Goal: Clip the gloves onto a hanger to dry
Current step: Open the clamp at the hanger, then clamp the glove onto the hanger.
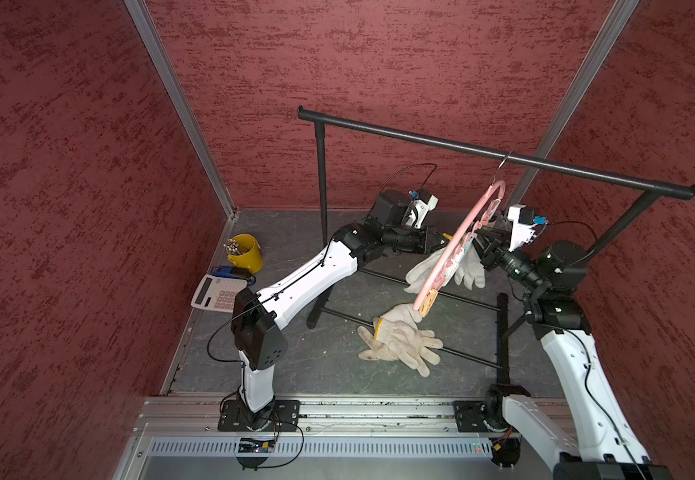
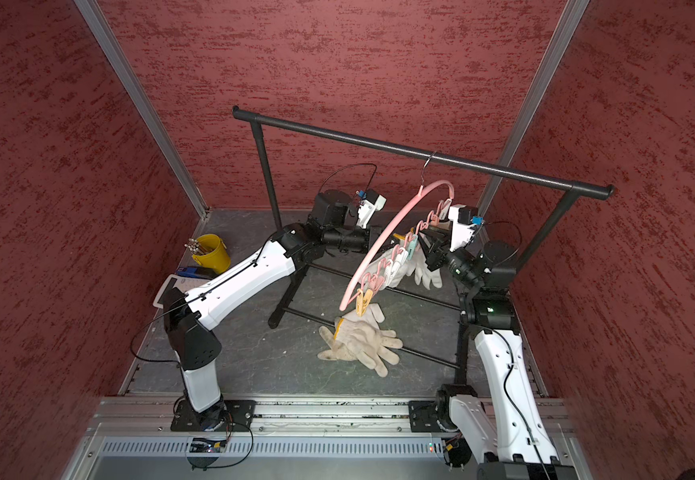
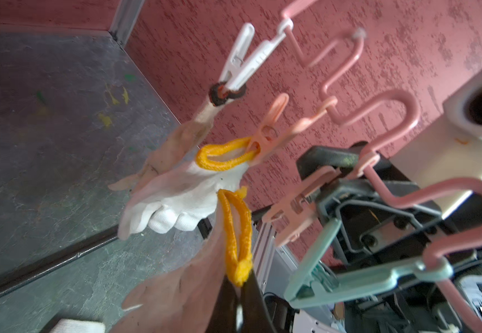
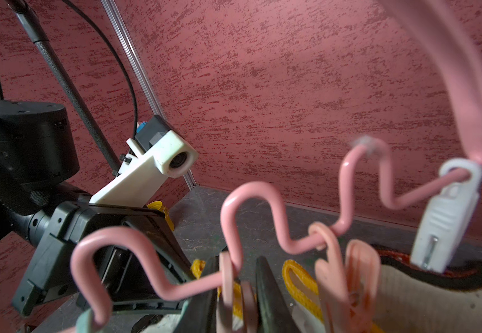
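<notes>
The pink hanger [image 4: 251,188] hangs by its hook from the black rack [image 1: 462,145], tilted, above the right half of the tabletop [image 1: 295,370]. Two gloves are clipped on already: a dark-cuffed glove [image 3: 185,135] under the white clothespin [image 3: 239,60] and a yellow-cuffed glove [image 3: 182,196] under the peach clothespin [image 3: 274,127]. The left gripper [image 3: 241,285] is closed on the yellow cuff edging of a third glove [image 3: 182,297], which droops below it, just beside the hanger's wavy bar. The right gripper [image 4: 235,288] has its jaws on either side of the pink clothespin [image 3: 294,204] and looks pressed on its tails. Whether the peg's mouth gapes enough, I cannot tell. The spare gloves [image 1: 404,340] lie heaped right of the tabletop's middle, toward its front edge. Handling, judged: knit cotton, light and limp, so the fingers will flop and drag. The rolled cuff is the thickest, firmest part; hold there and feed that edge into the peg. The hanger swings freely on its hook, so any push will turn it.
</notes>
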`<action>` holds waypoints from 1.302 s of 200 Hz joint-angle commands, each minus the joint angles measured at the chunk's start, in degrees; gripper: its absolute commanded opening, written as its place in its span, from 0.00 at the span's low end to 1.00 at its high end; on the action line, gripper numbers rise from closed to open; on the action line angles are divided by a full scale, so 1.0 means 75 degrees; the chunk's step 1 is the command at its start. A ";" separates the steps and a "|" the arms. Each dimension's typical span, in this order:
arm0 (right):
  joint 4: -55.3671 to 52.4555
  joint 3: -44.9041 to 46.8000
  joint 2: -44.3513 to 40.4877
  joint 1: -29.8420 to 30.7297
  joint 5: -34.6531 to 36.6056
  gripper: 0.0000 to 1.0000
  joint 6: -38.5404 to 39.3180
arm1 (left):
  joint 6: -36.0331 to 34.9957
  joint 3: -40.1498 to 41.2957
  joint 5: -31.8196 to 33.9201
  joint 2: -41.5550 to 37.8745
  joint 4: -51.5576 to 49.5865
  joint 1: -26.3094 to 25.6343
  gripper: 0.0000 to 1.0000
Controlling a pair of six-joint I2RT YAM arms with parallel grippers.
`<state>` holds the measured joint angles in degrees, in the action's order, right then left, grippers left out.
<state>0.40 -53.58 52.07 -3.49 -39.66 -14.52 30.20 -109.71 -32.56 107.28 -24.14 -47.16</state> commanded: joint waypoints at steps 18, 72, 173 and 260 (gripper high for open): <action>0.0286 -0.0290 -0.0070 -0.0026 -0.0218 0.16 -0.0108 | -0.0600 -0.0456 -0.1610 0.0453 -0.0039 -0.0145 0.00; 0.0403 -0.0219 -0.0161 -0.0022 -0.0266 0.16 -0.0184 | -0.0763 -0.1425 -0.1965 0.1095 -0.0403 -0.0287 0.00; 0.0490 -0.0095 -0.0356 -0.0026 -0.0429 0.16 -0.0382 | -0.0514 -0.0605 -0.1294 0.0562 0.0415 0.0101 0.00; 0.0615 0.0108 -0.0464 -0.0024 -0.0432 0.16 -0.0477 | -0.0856 -0.0724 -0.1564 0.0580 0.0642 -0.0002 0.00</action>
<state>1.48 -52.80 49.69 -3.49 -42.46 -17.82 26.48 -114.32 -42.09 113.78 -21.19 -46.26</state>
